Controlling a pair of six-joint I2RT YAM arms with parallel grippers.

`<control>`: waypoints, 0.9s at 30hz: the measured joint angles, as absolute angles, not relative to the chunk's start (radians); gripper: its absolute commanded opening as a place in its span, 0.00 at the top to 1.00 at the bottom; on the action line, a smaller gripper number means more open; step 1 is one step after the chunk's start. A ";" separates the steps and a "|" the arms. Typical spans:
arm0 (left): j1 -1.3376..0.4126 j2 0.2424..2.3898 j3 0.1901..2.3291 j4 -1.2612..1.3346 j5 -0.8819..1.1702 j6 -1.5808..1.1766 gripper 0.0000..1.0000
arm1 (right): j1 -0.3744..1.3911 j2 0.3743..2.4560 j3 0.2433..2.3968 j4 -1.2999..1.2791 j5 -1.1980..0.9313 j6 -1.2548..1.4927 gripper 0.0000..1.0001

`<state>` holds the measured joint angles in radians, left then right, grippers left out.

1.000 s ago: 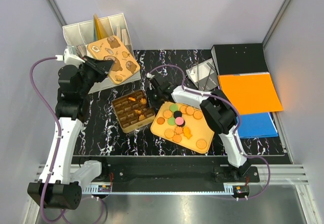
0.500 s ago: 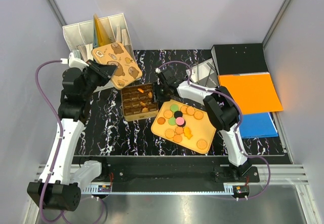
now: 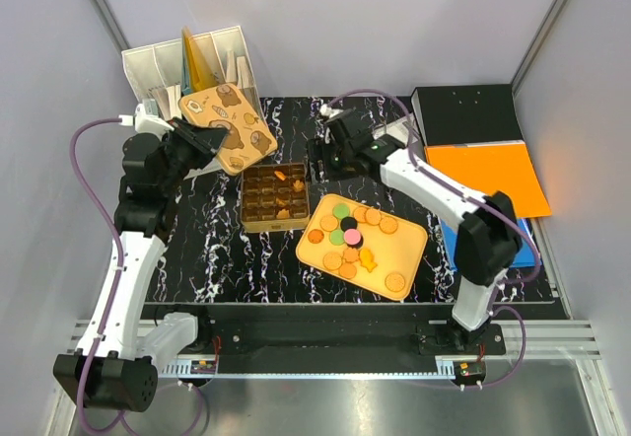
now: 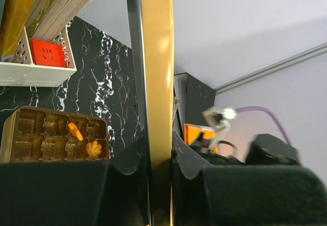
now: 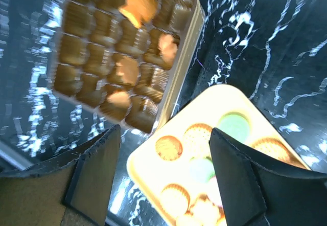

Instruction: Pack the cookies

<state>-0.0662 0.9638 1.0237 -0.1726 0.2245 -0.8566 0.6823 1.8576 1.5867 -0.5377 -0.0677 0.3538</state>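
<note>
1. Left gripper (image 3: 202, 140): jaws pinched onto the near edge of a tin lid (image 3: 227, 123). In the wrist view the lid runs edge-on between the two fingers (image 4: 189, 175)
2. The lid's face is tan with printed bear and food pictures. It is held up off the mat and tilted toward the top camera, just in front of a white rack (image 3: 168, 61) at the far left corner
3. Right gripper (image 5: 163, 170): fingers (image 5: 94, 170) spread wide with nothing between them. In the top view it sits near the far right corner of the cookie tin (image 3: 274, 197); I cannot tell whether it touches the tin
4. The tin is open on the black marbled mat (image 3: 197, 249), between the two arms. Its brown insert is split into many small compartments
5. A few orange cookies (image 3: 350, 239) lie in separate compartments of the insert; most compartments hold none
6. Most of the cookies are on a yellow tray (image 3: 414, 234) just to the right of the tin. They are mainly tan and orange discs, with two green, one pink, two dark and one orange fish shape. One disc lies apart near the tray's near corner
7. On the mat, far right: a black folder (image 3: 463, 110), an orange folder (image 3: 488, 180) and a blue folder (image 3: 503, 244), partly overlapping
</note>
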 measured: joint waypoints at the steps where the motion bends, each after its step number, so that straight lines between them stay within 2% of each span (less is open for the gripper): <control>1: -0.066 0.964 1.024 -0.170 0.225 -0.857 0.83 | 0.682 1.831 1.587 -0.545 -0.063 0.352 0.24; 6: -0.066 0.979 1.018 -0.090 0.266 -0.914 0.83 | 0.649 1.690 1.554 -0.536 -0.108 0.392 0.26; 11: -0.066 1.059 0.992 0.136 0.413 -1.052 0.83 | 0.480 1.563 1.369 -0.323 -0.310 0.570 0.22; 15: -0.071 1.153 0.988 0.312 0.532 -1.171 0.83 | 0.323 1.518 1.172 0.031 -0.518 0.817 0.21; 19: -0.084 1.193 0.978 0.412 0.614 -1.247 0.83 | 0.274 1.527 1.032 0.406 -0.645 1.070 0.21; 25: -0.111 1.238 0.972 0.553 0.736 -1.329 0.83 | 0.244 1.658 0.995 1.008 -0.752 1.445 0.22; 27: -0.117 1.261 0.963 0.596 0.772 -1.358 0.83 | 0.224 1.705 0.999 1.103 -0.766 1.523 0.22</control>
<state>-0.1173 1.2606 0.9634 0.5957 0.7715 -1.3579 0.2237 1.7050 0.9993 1.1034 -0.7658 1.5227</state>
